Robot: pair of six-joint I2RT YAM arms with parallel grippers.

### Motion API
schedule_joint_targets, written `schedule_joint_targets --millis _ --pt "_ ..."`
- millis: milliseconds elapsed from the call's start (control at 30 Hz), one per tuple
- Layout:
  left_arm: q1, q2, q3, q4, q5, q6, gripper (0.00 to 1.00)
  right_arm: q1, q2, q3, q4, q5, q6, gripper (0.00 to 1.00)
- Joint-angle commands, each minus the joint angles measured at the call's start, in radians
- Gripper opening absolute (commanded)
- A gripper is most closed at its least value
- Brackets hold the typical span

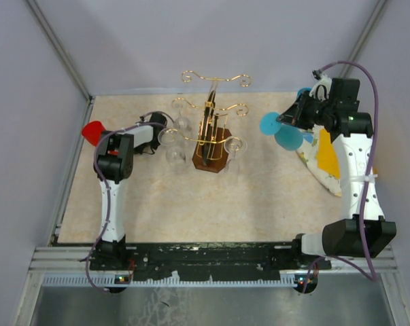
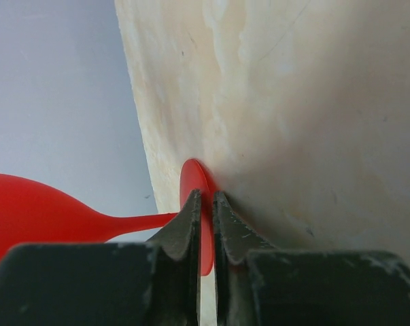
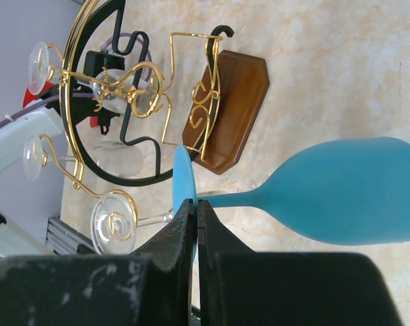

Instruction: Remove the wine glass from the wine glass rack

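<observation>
Jaws clamped — left gripper (image 2: 207,198): red glass (image 2: 35,210); right gripper (image 3: 196,204): blue glass (image 3: 354,190).

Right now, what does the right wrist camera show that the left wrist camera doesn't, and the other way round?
Right wrist only: the right gripper shut on the foot of the blue wine glass, with the wine glass rack behind it and clear glasses hanging on its hooks.
Left wrist only: the left gripper shut on the foot of the red wine glass, whose bowl shows against the grey wall.
Both: the beige table, and a glass pinched by its foot disc.
</observation>
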Motion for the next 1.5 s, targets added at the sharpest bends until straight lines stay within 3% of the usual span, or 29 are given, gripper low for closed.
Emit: schedule_joint_targets --millis 0,400,1067,1467 --pt "0.014 0.063 0.003 -0.016 0.093 -0.050 0.15 -0.009 -0.040 0.023 0.026 -0.016 -0.014 0.00" --pt "0.029 0.056 0.033 -0.043 0.161 -0.104 0.37 -0.009 -0.033 0.030 0.029 -0.023 -0.011 0.00" --pt "0.022 0.113 0.162 -0.064 0.258 -0.112 0.47 -0.007 -0.021 0.029 0.025 -0.017 -0.013 0.00" --pt "0.029 0.075 0.363 -0.050 0.541 -0.095 0.66 -0.008 0.016 0.051 -0.015 0.115 -0.048 0.00"
